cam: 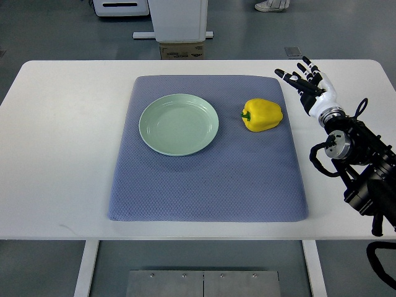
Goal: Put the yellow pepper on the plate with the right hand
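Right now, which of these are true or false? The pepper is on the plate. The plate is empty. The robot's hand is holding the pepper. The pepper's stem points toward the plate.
1. The pepper is on the plate. False: it lies on the mat, right of the plate.
2. The plate is empty. True.
3. The right hand is holding the pepper. False: it is open, off the mat, apart from the pepper.
4. The pepper's stem points toward the plate. True.
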Robot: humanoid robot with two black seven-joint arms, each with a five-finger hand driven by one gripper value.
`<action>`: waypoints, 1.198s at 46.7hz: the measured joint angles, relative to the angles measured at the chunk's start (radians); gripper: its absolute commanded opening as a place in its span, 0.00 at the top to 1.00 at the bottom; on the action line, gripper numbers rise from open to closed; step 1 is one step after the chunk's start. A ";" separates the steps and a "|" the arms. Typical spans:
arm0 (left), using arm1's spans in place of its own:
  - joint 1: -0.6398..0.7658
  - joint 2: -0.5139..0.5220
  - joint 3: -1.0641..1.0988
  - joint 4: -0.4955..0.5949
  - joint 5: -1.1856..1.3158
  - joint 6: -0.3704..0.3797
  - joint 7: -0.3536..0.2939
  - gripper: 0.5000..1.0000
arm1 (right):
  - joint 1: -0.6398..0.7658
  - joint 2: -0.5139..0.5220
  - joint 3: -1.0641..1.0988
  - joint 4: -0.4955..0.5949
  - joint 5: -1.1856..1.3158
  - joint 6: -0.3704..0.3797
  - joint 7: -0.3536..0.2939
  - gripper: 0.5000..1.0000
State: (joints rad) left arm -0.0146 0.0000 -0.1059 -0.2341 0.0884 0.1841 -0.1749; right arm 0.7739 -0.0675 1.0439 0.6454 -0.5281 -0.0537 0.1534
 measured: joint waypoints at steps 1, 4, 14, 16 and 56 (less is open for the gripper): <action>0.000 0.000 0.000 0.000 0.000 0.000 0.000 0.00 | 0.000 0.000 0.000 0.000 0.000 0.000 0.000 0.00; 0.001 0.000 0.001 -0.001 0.000 0.000 0.000 0.00 | 0.000 0.000 0.000 0.000 0.000 0.000 0.000 0.00; 0.001 0.000 0.001 -0.002 0.001 -0.003 0.000 0.00 | 0.000 -0.001 0.001 0.000 0.000 0.000 -0.001 0.00; 0.001 0.000 0.001 -0.002 0.001 -0.003 0.000 0.00 | 0.000 -0.002 0.001 0.000 0.000 0.000 -0.001 0.00; 0.001 0.000 0.000 0.000 0.000 -0.001 0.000 0.00 | 0.000 -0.057 -0.052 -0.006 0.010 0.000 -0.002 0.00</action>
State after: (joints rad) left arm -0.0140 0.0000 -0.1059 -0.2346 0.0881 0.1830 -0.1749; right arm 0.7739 -0.1245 0.9915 0.6396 -0.5181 -0.0537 0.1518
